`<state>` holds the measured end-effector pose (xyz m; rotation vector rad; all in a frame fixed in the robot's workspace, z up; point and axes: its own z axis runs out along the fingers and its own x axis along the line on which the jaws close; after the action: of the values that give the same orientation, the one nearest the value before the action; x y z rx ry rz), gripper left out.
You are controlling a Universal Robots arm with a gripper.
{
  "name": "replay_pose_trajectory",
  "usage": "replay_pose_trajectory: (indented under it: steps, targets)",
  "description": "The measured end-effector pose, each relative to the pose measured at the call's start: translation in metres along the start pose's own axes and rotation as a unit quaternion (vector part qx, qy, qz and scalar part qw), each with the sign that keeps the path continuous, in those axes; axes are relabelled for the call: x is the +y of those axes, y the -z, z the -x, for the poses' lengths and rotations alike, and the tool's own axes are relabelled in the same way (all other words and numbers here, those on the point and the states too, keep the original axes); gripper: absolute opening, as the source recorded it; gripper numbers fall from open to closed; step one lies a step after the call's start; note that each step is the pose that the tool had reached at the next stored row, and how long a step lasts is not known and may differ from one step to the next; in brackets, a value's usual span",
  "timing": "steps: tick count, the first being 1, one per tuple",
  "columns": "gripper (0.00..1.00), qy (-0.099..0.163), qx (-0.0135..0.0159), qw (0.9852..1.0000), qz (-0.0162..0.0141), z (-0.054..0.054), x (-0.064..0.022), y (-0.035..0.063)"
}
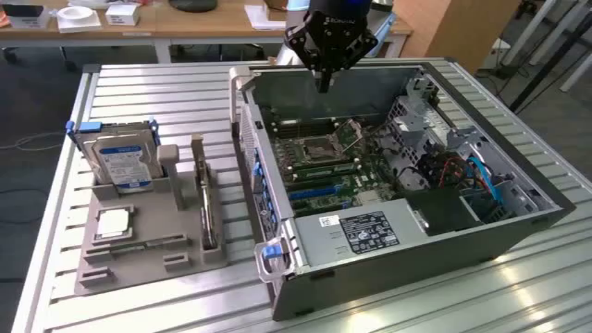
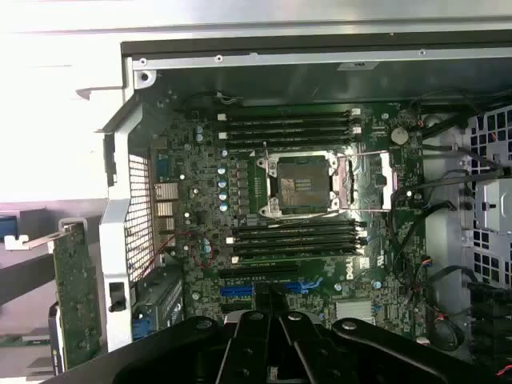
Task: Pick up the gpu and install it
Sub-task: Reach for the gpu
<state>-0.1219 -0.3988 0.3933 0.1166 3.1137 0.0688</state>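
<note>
Currently claw (image 1: 323, 83) has its fingers pressed together, nothing held. It hangs over the far end of the open computer case (image 1: 416, 260), above the motherboard (image 1: 324, 166). Gpu (image 1: 207, 211) stands on edge in the grey holder (image 1: 138, 255), outside the case on the exterior view's left, near the hard drive (image 1: 120, 163).

My gripper (image 2: 269, 308) hides part of the motherboard (image 2: 200, 200); the label (image 1: 126, 166) on the hard drive (image 1: 104, 141) is too small to read
</note>
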Motion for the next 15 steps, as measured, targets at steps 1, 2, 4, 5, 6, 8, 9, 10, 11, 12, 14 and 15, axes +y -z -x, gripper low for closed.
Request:
replay_pose_trajectory:
  steps: [1,2,4,5,6,8,9,10,11,12,14,15]
  targets:
    - [0.10,0.000,0.0000,1.0000,0.0000,0.0000,0.0000,0.0000]
    - [0.10,0.000,0.0000,1.0000,0.0000,0.0000,0.0000,0.0000]
    - [0.10,0.000,0.0000,1.0000,0.0000,0.0000,0.0000,0.0000]
    - [0.10,0.000,0.0000,1.0000,0.0000,0.0000,0.0000,0.0000]
    - [0.10,0.000,0.0000,1.0000,0.0000,0.0000,0.0000,0.0000]
    - [0.10,0.000,0.0000,1.0000,0.0000,0.0000,0.0000,0.0000]
    - [0.10,0.000,0.0000,1.0000,0.0000,0.0000,0.0000,0.0000]
    - [0.10,0.000,0.0000,1.0000,0.0000,0.0000,0.0000,0.0000]
    - [0.10,0.000,0.0000,1.0000,0.0000,0.0000,0.0000,0.0000]
    - [0.10,0.000,0.0000,1.0000,0.0000,0.0000,0.0000,0.0000]
    - [0.10,0.000,0.0000,1.0000,0.0000,0.0000,0.0000,0.0000]
    - [0.10,0.000,0.0000,1.0000,0.0000,0.0000,0.0000,0.0000]
